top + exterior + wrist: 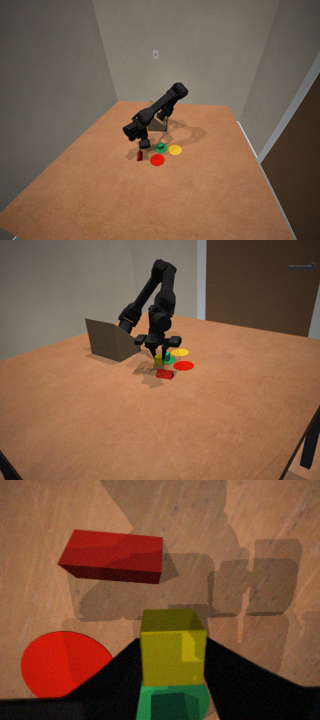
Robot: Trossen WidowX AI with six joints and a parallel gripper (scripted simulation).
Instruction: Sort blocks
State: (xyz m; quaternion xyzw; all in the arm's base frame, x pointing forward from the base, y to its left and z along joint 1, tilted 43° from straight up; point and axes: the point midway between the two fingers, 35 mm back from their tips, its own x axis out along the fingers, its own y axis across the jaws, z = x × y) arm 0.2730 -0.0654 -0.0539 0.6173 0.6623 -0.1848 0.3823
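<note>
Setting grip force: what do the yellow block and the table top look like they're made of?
Yellow block, shut in the pincer: looks like hard matte plastic or painted wood, with flat faces, sharp edges and no gloss. Table top: wood-look board with faint grain and scratches, matte.

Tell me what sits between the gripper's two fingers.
The yellow block, clamped between the gripper fingers; clearest in the wrist view, with the green circle just behind it.

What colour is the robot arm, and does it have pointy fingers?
The arm is all matte black, made of chunky rounded blocks. Its gripper has a wide black crossbar and two thin fingers tapering to points. No cables or markings show.
</note>
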